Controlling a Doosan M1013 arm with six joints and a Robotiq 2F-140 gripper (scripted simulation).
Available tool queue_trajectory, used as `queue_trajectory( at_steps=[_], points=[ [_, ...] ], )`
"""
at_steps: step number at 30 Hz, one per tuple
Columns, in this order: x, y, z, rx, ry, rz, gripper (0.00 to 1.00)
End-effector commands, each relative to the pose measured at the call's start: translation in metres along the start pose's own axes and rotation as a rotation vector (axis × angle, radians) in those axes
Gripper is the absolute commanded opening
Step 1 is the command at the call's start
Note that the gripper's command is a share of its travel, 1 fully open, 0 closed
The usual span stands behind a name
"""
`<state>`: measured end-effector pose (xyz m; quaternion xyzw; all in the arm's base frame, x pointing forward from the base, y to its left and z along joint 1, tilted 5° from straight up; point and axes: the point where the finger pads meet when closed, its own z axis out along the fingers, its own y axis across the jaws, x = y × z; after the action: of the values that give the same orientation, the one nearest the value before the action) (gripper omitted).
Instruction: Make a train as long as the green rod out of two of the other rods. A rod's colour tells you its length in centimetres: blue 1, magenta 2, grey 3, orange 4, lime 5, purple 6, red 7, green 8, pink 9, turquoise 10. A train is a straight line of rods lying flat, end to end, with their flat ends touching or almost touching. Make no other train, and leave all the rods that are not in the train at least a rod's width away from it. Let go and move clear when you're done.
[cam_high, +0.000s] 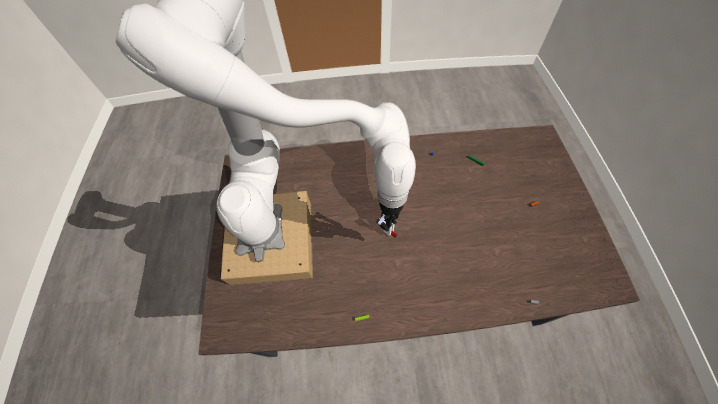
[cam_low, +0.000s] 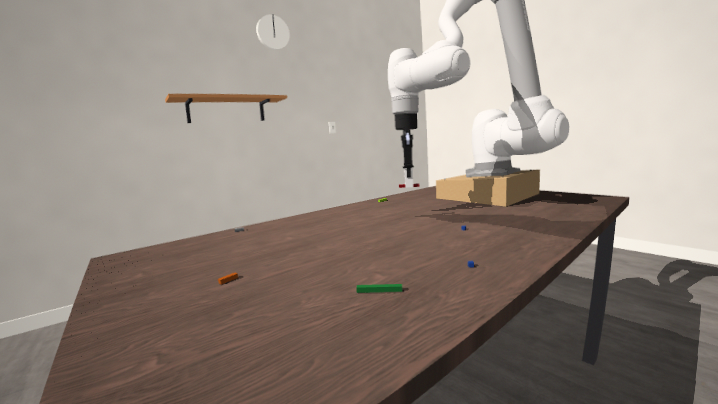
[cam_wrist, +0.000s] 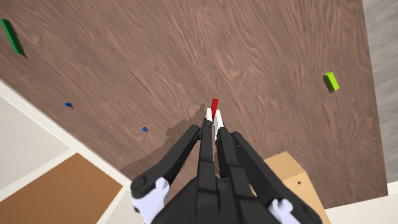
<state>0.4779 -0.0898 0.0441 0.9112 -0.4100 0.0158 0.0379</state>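
"Where are we?"

"A pale-walled room with a dark wood table (cam_high: 451, 271) (cam_low: 251, 326) (cam_wrist: 275, 40). Above it, a Robotiq gripper (cam_high: 390, 230) (cam_low: 408, 181) (cam_wrist: 212, 114) grasps a red rod (cam_high: 394, 234) (cam_low: 402, 185) (cam_wrist: 215, 105), raised off the wood."

"How does the rod lie?"

"Level, its long axis running nine to three o'clock in the exterior view, an end showing on either side of the fingers. In the wrist view its visible end points to twelve."

"And its likely partner?"

"Either blue rod would make up the green's length. The nearer blue rod (cam_low: 463, 228) (cam_wrist: 144, 129) lies toward nine o'clock from the fingertips in the wrist view. The farther blue rod (cam_high: 431, 153) (cam_low: 470, 264) (cam_wrist: 68, 104) is also toward nine there, and at one o'clock from above."

"What does the move turn on?"

"Bringing the red rod toward nine in the wrist view, then turning it to match a blue's flat faces; their exact angle is too small to tell."

"Beyond?"

"The green rod (cam_high: 475, 160) (cam_low: 379, 288) (cam_wrist: 11, 36), toward two o'clock from above, well apart. The unused blue must keep its distance too."
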Motion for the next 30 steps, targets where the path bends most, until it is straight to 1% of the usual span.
queue_trajectory(
  at_steps=[1,7,8,10,11,13,14,16,22,28,30],
  points=[
    [0.000,0.000,0.000,0.000,0.000,0.000,0.12],
    [0.001,-0.004,-0.001,0.000,0.000,-0.013,0.12],
    [0.004,-0.013,-0.002,0.000,0.000,-0.041,0.12],
    [0.015,-0.048,-0.006,0.001,0.000,-0.152,0.12],
    [0.017,-0.057,-0.007,0.001,0.000,-0.178,0.12],
    [0.017,-0.057,-0.007,0.001,0.000,-0.178,0.12],
    [0.023,-0.088,-0.010,0.001,0.000,-0.273,0.12],
    [0.025,-0.103,-0.011,0.001,0.000,-0.318,0.12],
    [0.029,-0.180,-0.015,0.001,0.000,-0.539,0.12],
    [0.022,-0.256,-0.016,0.002,0.000,-0.756,0.12],
    [0.022,-0.256,-0.016,0.002,0.000,-0.756,0.12]
  ],
)
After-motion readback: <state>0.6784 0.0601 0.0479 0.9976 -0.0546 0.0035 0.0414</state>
